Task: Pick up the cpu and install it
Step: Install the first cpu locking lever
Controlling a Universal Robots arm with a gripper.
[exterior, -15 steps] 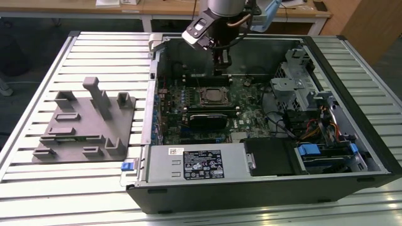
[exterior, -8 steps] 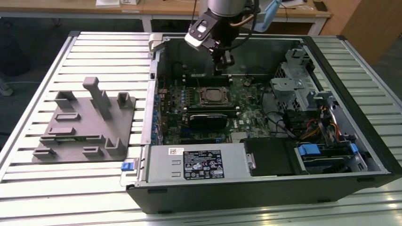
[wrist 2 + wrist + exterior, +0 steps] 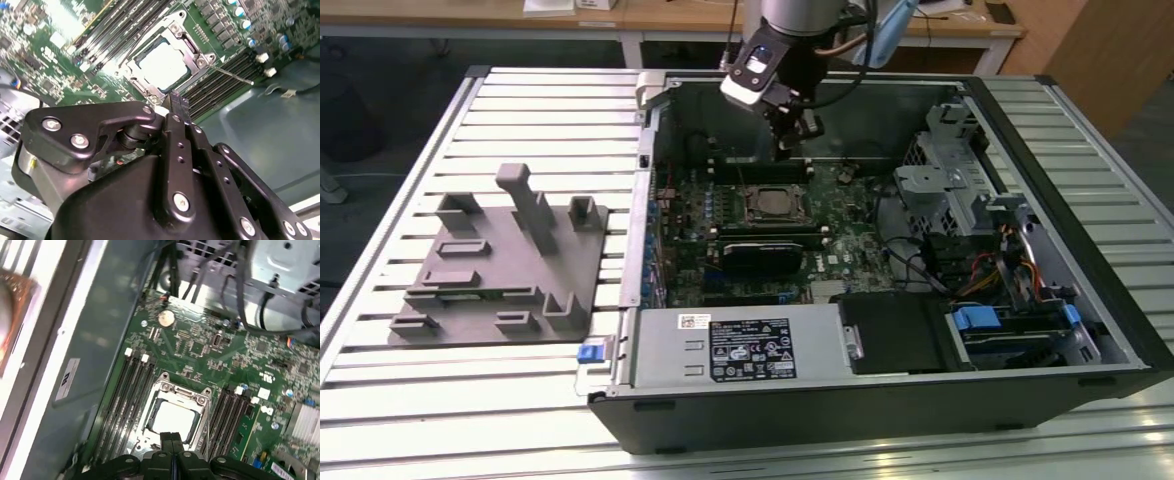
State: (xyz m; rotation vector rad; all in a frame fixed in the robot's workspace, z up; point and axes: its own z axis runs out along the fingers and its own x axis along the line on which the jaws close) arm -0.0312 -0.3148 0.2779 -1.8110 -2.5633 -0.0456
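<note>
The pincer (image 3: 172, 440), its fingers pressed together with nothing between them, hangs just over one edge of the cpu (image 3: 172, 419), which lies flat inside the socket frame (image 3: 200, 400), with open room all around inside the computer case (image 3: 881, 410).

Black end effector (image 3: 178, 104), silver screws (image 3: 181, 201)

Open computer case (image 3: 854, 425) lies on its side on the slatted metal worktop (image 3: 454, 400). Green motherboard (image 3: 854, 250) inside, with rows of memory slots (image 3: 131, 390) and a coin battery (image 3: 166, 316). Labelled power supply box (image 3: 740, 345) along the near wall. Grey fixture block (image 3: 494, 270) beside the case, on the exterior view's left.
</note>
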